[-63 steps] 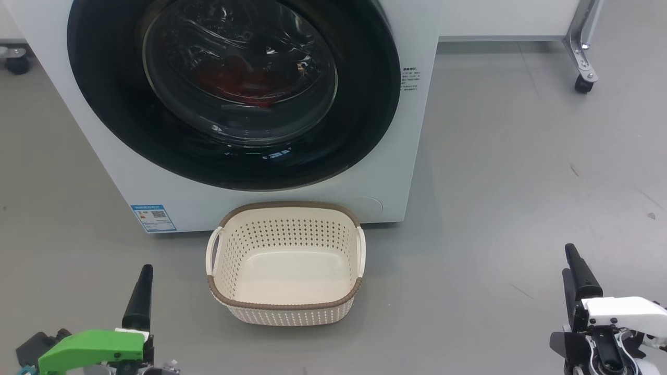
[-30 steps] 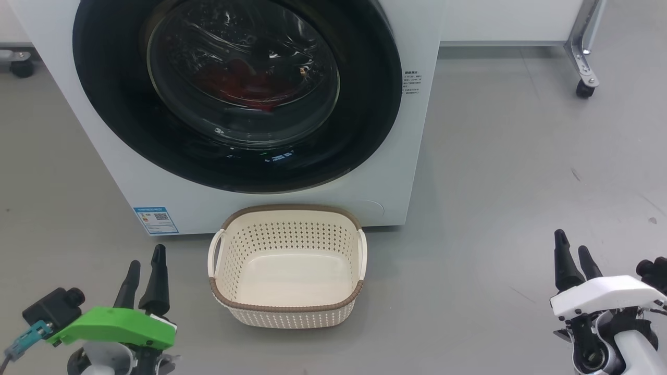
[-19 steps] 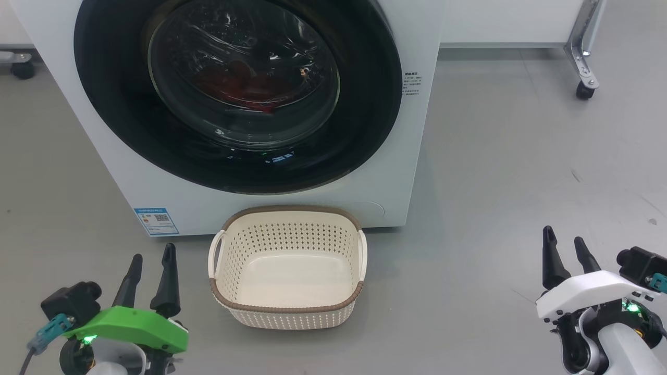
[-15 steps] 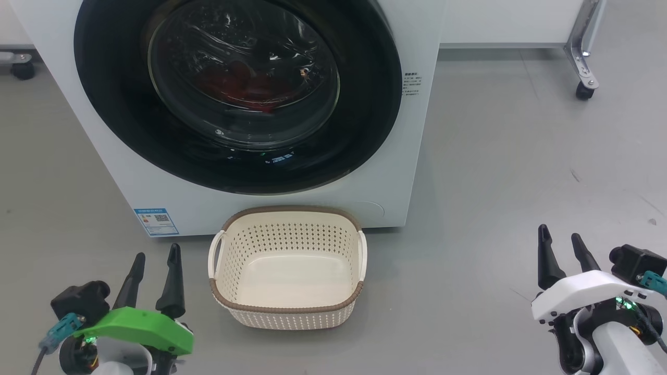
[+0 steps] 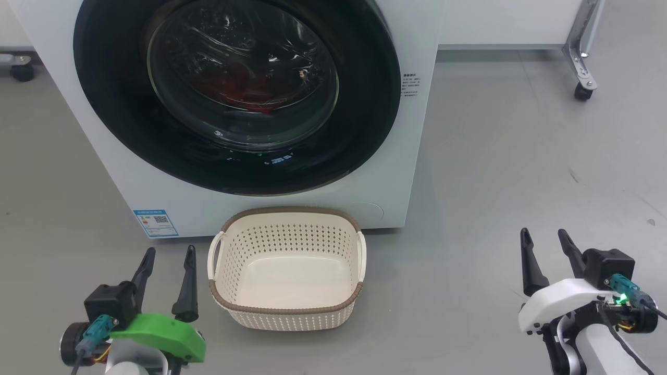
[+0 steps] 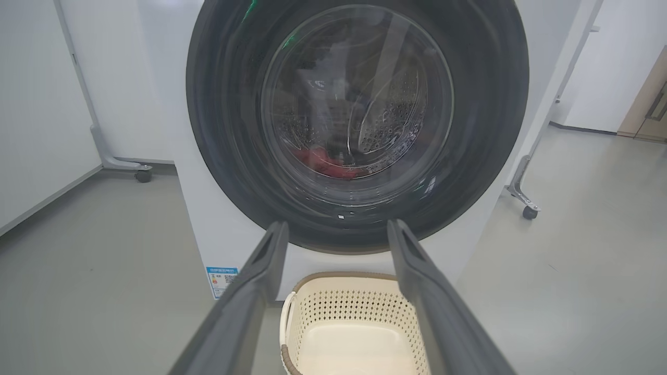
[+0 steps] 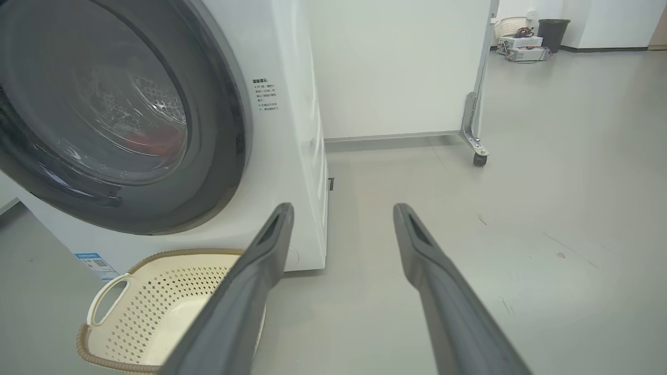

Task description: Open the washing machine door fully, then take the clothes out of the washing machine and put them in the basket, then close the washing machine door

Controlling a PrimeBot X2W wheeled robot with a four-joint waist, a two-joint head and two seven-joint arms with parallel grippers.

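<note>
The white washing machine (image 5: 411,156) stands ahead of me with its round black washing machine door (image 5: 365,104) shut. Through the glass I make out the red clothes (image 5: 234,83) low in the drum, and they show too in the left wrist view (image 6: 318,159). The cream basket (image 5: 284,307) sits empty on the floor just in front of the machine. My left gripper (image 5: 171,251) hangs open just left of the basket, pointing at the door (image 6: 224,130). Well to the right of the basket, my right gripper (image 5: 543,233) is open over bare floor.
A blue label (image 5: 155,222) marks the machine's lower left corner. A metal frame leg on a caster (image 5: 581,91) stands at the back right, and another caster (image 5: 21,70) at the back left. A dark bin (image 7: 552,28) stands far off in the right wrist view.
Both arms have swung inward with fingers spread: the left gripper moved right toward the basket, the right gripper moved left. Door, clothes and basket are unchanged.
</note>
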